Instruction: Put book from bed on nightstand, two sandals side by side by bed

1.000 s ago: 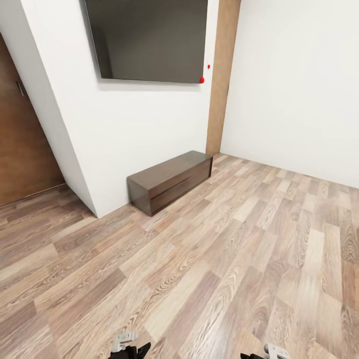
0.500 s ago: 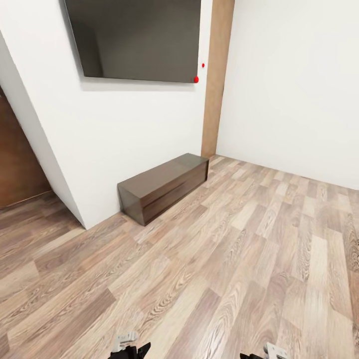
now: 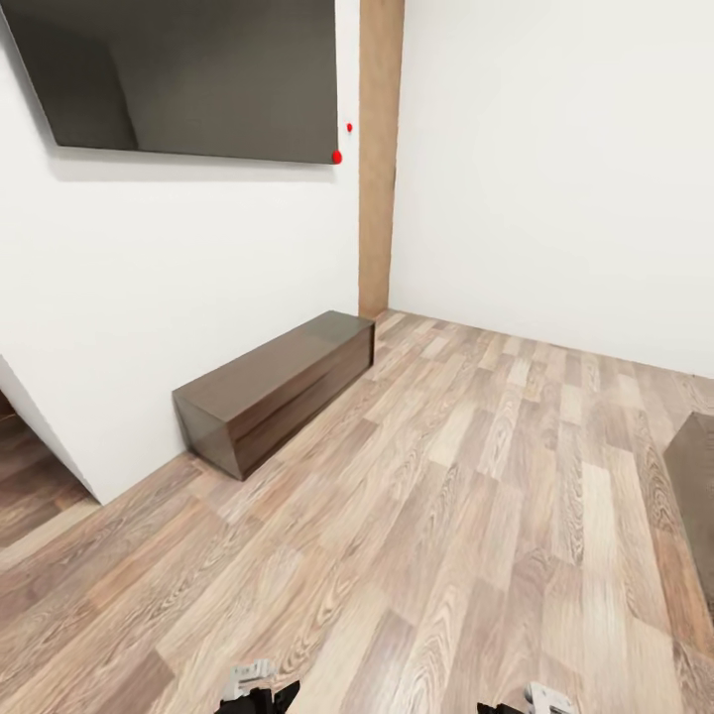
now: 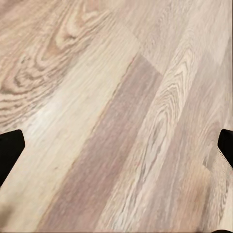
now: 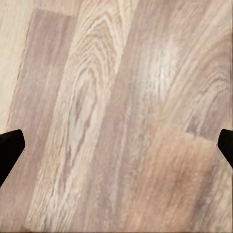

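I am in the bedroom, over wood-plank floor with white walls. The book, the bed, the nightstand and the two sandals are out of view. My left gripper and right gripper just show at the bottom edge of the head view. In the left wrist view the left gripper is open over bare planks, its dark fingertips far apart. The right gripper is also open over the floor, with nothing between its fingertips.
A long low dark TV bench stands against the left wall under a wall-mounted black screen. A wooden strip runs up the corner. A dark brownish object, cut off, sits at the right edge. A wall corner juts out at left.
The whole head view has swung to the right, so the camera moved: bench and screen slid left, the brown door left the picture, and the dark object came in at the right edge.
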Robot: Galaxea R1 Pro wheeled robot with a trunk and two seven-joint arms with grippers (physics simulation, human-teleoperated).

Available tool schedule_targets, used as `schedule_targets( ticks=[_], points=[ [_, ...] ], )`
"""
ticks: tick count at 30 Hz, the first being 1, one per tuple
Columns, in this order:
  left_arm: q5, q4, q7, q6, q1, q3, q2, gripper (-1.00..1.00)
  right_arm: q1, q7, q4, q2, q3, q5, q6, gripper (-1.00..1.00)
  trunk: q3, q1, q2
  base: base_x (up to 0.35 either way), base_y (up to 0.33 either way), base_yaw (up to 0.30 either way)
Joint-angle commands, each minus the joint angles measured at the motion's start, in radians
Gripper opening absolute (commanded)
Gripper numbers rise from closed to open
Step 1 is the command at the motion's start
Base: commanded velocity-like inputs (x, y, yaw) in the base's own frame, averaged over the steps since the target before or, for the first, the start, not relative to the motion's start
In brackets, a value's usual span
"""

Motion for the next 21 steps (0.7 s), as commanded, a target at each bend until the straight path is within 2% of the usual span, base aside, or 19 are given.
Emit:
schedule_targets(
  ticks=[1, 10, 21],
  points=[
    [-0.002, 0.001, -0.006, -0.001, 0.000, 0.007, 0.000, 1.00, -0.001, 0.004, 0.001, 0.000, -0.002, -0.006, 0.001, 1.00, -0.001, 0.000, 0.000, 0.334, 0.000, -0.259],
    [-0.003, 0.001, -0.006, -0.001, 0.000, 0.007, 0.000, 1.00, -0.001, 0.004, 0.001, 0.000, -0.002, -0.006, 0.001, 1.00, -0.001, 0.000, 0.000, 0.304, 0.000, -0.260],
    [-0.003, 0.001, -0.007, -0.001, 0.000, 0.007, 0.000, 1.00, -0.001, 0.004, 0.001, 0.000, -0.002, -0.006, 0.001, 1.00, -0.001, 0.000, 0.000, 0.028, 0.000, -0.280]
  ],
)
